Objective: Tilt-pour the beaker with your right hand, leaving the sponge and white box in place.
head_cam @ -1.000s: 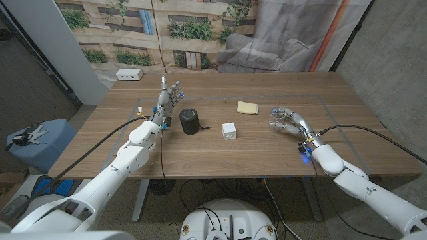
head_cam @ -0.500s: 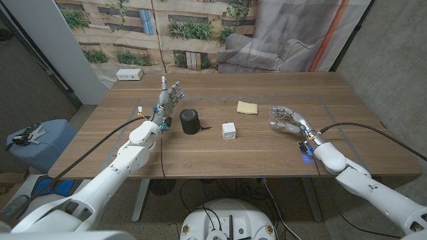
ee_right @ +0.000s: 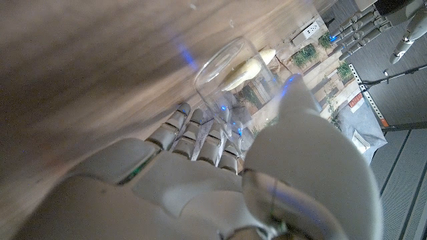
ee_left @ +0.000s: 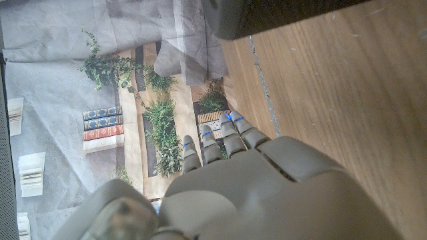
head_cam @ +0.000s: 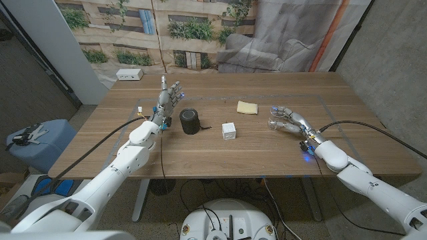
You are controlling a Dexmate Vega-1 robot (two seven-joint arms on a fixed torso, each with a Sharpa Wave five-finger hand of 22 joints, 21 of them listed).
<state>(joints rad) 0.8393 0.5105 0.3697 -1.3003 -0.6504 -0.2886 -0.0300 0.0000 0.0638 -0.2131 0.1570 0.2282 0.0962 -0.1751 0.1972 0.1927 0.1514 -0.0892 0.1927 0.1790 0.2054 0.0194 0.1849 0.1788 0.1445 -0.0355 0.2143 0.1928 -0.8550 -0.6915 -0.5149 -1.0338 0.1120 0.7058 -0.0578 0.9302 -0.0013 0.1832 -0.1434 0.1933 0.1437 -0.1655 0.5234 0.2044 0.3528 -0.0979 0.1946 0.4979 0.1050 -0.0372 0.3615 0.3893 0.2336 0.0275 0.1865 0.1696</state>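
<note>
Clearly the right hand (head_cam: 288,121) has the beaker (head_cam: 275,118) in its grasp: in the right wrist view its fingers (ee_right: 200,137) curl round the clear glass wall on one side and the thumb closes on the other, so the beaker (ee_right: 233,80) sits between them. That wrap-around hold makes sense for a tilt-pour, since turning the wrist would carry the glass with it. Whether the beaker's base touches the table (head_cam: 267,150) or is just off it, I cannot tell.

Just beyond the hand's fingertips, toward the far side of the table, lies the yellow sponge (head_cam: 247,107). Farther out to the hand's left sits the white box (head_cam: 229,131), well apart from the beaker; both look safely outside the likely sweep of a pour. Past the box stands a dark cylinder (head_cam: 190,121), and beside it the left hand (head_cam: 170,97) is held up with its fingers straight and spread, gripping nothing, apparently parked out of the way.

No brand, label or legible writing can be made out on the beaker, sponge or box.
</note>
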